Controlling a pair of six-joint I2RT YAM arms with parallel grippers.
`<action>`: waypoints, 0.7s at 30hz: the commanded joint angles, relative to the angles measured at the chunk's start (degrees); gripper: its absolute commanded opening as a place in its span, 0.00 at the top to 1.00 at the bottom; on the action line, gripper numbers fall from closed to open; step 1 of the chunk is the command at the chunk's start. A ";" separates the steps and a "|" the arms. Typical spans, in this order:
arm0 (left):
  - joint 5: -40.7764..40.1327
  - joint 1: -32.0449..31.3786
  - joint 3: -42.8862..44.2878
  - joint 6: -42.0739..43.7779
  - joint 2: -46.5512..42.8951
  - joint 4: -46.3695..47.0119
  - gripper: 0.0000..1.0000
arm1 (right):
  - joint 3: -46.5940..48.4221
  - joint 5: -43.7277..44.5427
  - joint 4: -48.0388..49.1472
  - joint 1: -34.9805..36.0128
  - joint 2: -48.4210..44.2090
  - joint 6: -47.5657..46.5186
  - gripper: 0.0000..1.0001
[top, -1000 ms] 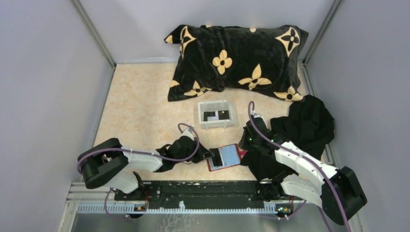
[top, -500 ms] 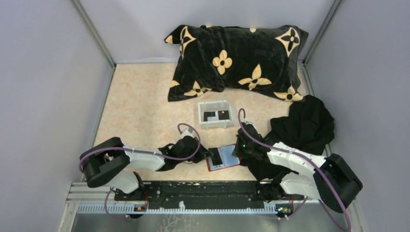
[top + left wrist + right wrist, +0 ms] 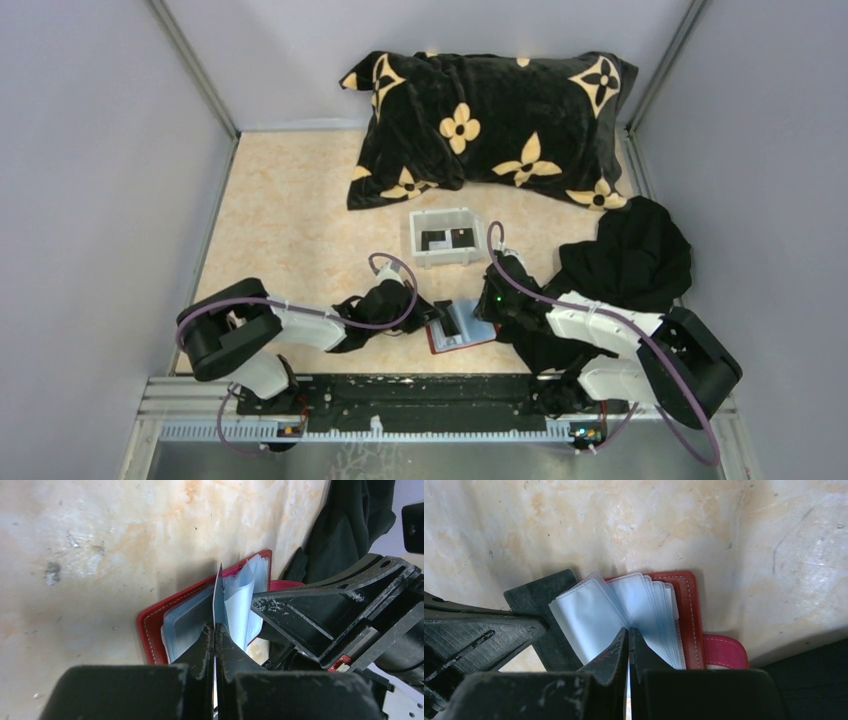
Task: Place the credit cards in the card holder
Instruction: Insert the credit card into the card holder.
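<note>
At the near edge of the table (image 3: 290,220), the left gripper (image 3: 216,630) is clamped on a thin plastic card (image 3: 218,587). The card is held edge-on, tip at the fanned clear pockets (image 3: 589,610) of the open red card holder (image 3: 150,635). The right gripper (image 3: 628,636) is closed among those pockets; a pinched leaf cannot be confirmed. Insertion is judged under way, not finished. Dark cards (image 3: 447,240) lie in the white rectangular tray (image 3: 415,235) mid-table, not yet loaded.

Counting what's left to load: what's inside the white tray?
Dark cards, one showing a white band, lie flat in the white tray. Whether more cards lie beneath them cannot be seen from above.
</note>
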 commanded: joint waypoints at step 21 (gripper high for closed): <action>13.20 0.32 2.27 3.49 4.65 5.25 1.00 | -1.09 13.37 -10.49 0.76 -7.20 1.12 1.00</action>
